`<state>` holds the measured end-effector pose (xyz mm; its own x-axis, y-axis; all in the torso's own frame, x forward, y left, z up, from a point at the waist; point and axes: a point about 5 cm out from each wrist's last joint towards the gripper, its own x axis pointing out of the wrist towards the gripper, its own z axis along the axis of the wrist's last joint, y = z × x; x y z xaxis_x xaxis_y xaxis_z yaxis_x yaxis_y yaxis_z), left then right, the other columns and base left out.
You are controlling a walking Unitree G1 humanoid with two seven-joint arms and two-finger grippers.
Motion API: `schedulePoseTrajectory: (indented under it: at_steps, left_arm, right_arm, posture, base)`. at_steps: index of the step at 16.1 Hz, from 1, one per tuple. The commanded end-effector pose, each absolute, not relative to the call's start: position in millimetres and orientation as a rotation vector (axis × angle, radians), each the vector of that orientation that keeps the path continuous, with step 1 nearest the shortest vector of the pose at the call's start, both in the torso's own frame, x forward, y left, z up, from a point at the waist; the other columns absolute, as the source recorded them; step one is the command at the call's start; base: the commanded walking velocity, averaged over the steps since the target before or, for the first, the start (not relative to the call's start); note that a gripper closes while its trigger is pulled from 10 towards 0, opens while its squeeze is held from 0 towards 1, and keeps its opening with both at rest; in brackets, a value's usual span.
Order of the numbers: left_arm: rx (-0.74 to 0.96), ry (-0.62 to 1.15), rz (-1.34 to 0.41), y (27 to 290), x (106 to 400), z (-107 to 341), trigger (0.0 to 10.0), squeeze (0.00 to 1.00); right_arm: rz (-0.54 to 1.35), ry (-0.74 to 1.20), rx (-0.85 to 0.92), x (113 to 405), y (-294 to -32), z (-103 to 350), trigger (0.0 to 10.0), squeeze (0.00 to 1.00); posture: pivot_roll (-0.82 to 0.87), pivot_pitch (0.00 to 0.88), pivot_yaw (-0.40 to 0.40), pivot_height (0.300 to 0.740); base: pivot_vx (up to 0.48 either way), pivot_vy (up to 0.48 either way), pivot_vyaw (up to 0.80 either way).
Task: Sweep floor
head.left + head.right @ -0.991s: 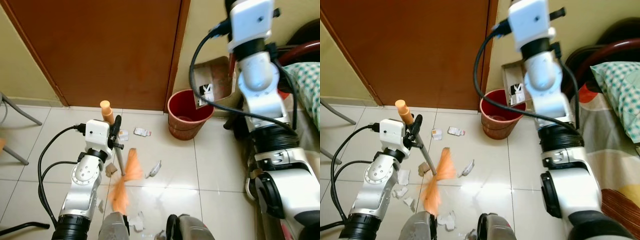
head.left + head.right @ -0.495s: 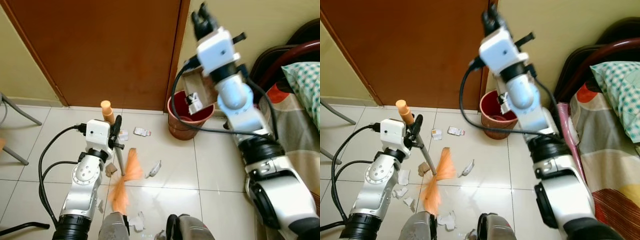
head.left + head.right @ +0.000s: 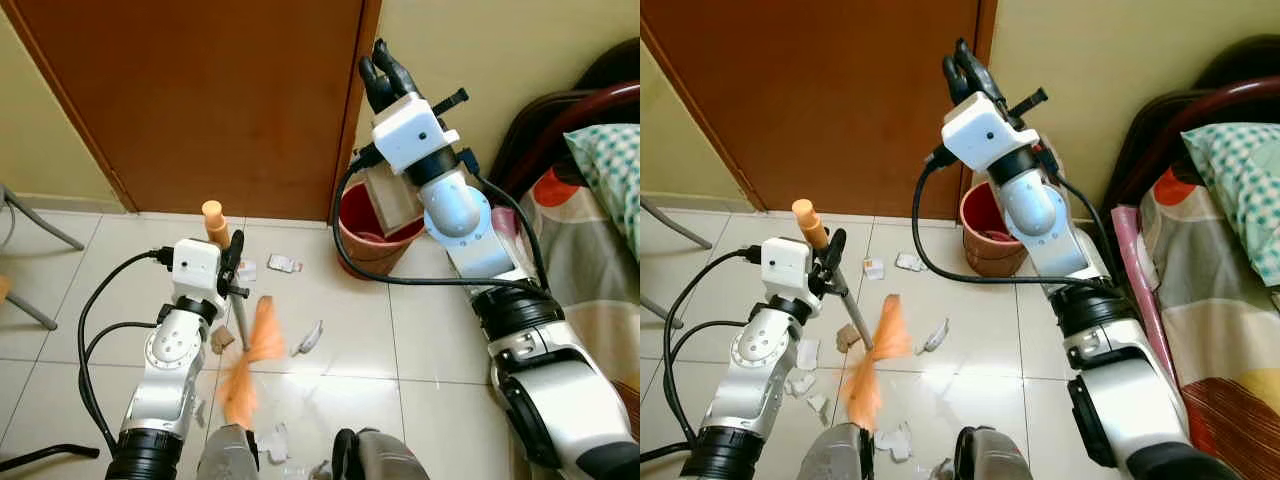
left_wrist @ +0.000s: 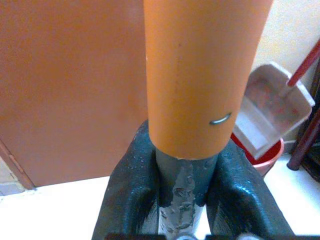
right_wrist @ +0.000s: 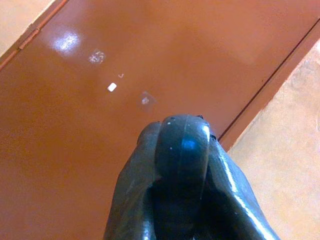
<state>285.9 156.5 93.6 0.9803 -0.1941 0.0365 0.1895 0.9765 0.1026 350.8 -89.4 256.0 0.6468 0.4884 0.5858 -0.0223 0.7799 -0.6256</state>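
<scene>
My right gripper [image 3: 385, 72], clamping the dustpan handle, has swung down over the bin [image 3: 375, 240]; left gripper [image 3: 232, 262] grips the broom [image 3: 250, 345]; scraps [image 3: 310, 338] remain.

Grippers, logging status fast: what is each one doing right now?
Left end effector: shut on the broom handle.
Right end effector: raised by the door, shut on a dark handle end.

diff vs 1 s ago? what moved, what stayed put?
The right gripper has swung down and toward the robot's left, from above the top edge to in front of the door frame, fingers clamped on a dark handle; the dustpan it carries now tips over the red bin. The left gripper still holds the broom; floor scraps unchanged.
</scene>
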Motion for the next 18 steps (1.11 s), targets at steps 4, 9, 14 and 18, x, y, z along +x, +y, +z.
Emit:
schedulePoseTrajectory:
  at_steps: [4, 9, 14, 18]
  left_arm:
    - [0.093, 0.004, -0.189, 156, 284, 83, 10.0, 0.00]
    - [0.094, 0.003, -0.182, 157, 283, 83, 10.0, 0.00]
    - [0.126, 0.001, -0.165, 161, 283, 83, 10.0, 0.00]
    - [0.133, 0.007, -0.155, 167, 281, 83, 10.0, 0.00]
  right_arm:
    - [0.312, -0.958, -0.611, 341, -84, 278, 10.0, 0.00]
    - [0.295, -0.981, -0.369, 336, -79, 310, 10.0, 0.00]
    - [0.377, -0.945, -0.199, 327, -66, 317, 10.0, 0.00]
    - [0.389, -0.863, -0.095, 324, -63, 305, 10.0, 0.00]
  posture:
    - [0.02, 0.090, -0.060, 0.740]
    - [0.02, 0.086, -0.061, 0.740]
    - [0.02, 0.084, -0.058, 0.740]
    - [0.02, 0.085, -0.057, 0.740]
  base:
    - [0.000, 0.000, 0.00]
    - [0.000, 0.000, 0.00]
    - [0.000, 0.000, 0.00]
    - [0.000, 0.000, 0.00]
